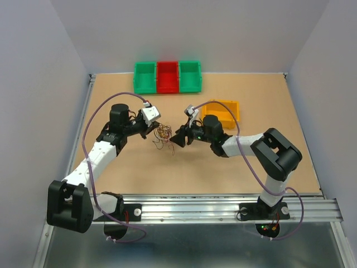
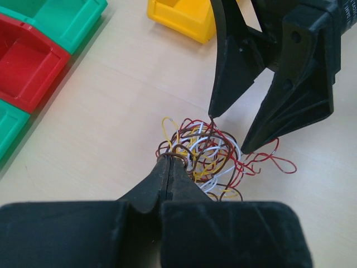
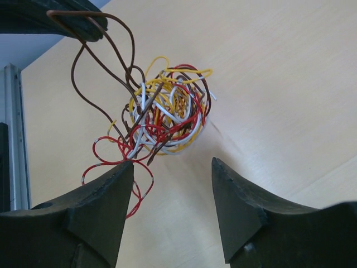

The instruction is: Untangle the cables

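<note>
The cables (image 1: pixel 163 135) are a small tangled ball of red, brown, yellow and white wires near the table's middle. My left gripper (image 2: pixel 169 159) is shut on a brown wire loop at the ball's edge (image 2: pixel 209 156). In the right wrist view the ball (image 3: pixel 167 120) hangs by brown strands from the left gripper (image 3: pixel 78 22) at the top left. My right gripper (image 3: pixel 172 163) is open just short of the ball, and its left fingertip (image 3: pixel 125 167) touches a red loop. It faces the left gripper (image 1: pixel 157 126) from the right (image 1: pixel 175 138).
Two green bins (image 1: pixel 145 77) (image 1: pixel 189 76) flank a red bin (image 1: pixel 167 76) at the table's far edge. A yellow bin (image 1: pixel 223 110) stands behind the right arm. The red bin (image 2: pixel 28 61) and the yellow bin (image 2: pixel 181 17) also show in the left wrist view.
</note>
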Motion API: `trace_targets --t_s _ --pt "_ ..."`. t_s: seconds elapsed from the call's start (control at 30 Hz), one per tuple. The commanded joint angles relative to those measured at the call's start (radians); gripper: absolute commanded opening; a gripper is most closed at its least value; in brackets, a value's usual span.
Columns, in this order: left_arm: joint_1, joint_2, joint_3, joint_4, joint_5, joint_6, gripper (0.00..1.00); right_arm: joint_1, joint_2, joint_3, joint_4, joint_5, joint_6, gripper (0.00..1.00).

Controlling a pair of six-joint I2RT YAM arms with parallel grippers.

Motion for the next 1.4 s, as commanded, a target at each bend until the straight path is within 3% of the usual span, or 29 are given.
trace_targets --t_s 0.0,0.23,0.3,0.33,0.37,0.47,0.63,0.83,1.0,1.37 --pt "-0.007 0.008 0.01 0.006 0.04 0.016 0.0 0.013 -0.033 -0.029 0.116 -0.046 -0.002 0.66" --pt "-0.028 0.019 0.018 -0.028 0.072 0.044 0.0 0.044 0.01 0.008 0.125 -0.042 -0.005 0.69" --pt "-0.031 0.024 0.024 -0.042 0.081 0.05 0.0 0.05 0.031 0.028 0.123 -0.046 -0.003 0.63" --pt "-0.03 0.024 0.028 -0.047 0.081 0.05 0.0 0.051 0.038 0.037 0.122 -0.045 0.001 0.59" --pt "-0.03 0.024 0.03 -0.048 0.081 0.05 0.0 0.051 0.041 0.04 0.122 -0.04 0.004 0.44" --pt "-0.03 0.01 0.031 -0.042 0.054 0.023 0.0 0.051 0.029 0.031 0.113 -0.011 0.001 0.13" --pt "0.005 -0.016 0.016 0.059 -0.084 -0.069 0.0 0.051 -0.071 -0.065 0.102 0.122 -0.022 0.01" --pt "0.174 -0.012 0.01 0.195 -0.233 -0.231 0.0 0.048 -0.241 -0.168 0.012 0.323 -0.042 0.01" --pt "0.318 0.03 0.033 0.231 -0.211 -0.307 0.0 0.042 -0.393 -0.236 -0.038 0.447 -0.04 0.01" --pt "0.346 0.008 0.008 0.291 -0.321 -0.349 0.0 0.042 -0.77 -0.386 -0.191 0.632 -0.026 0.0"
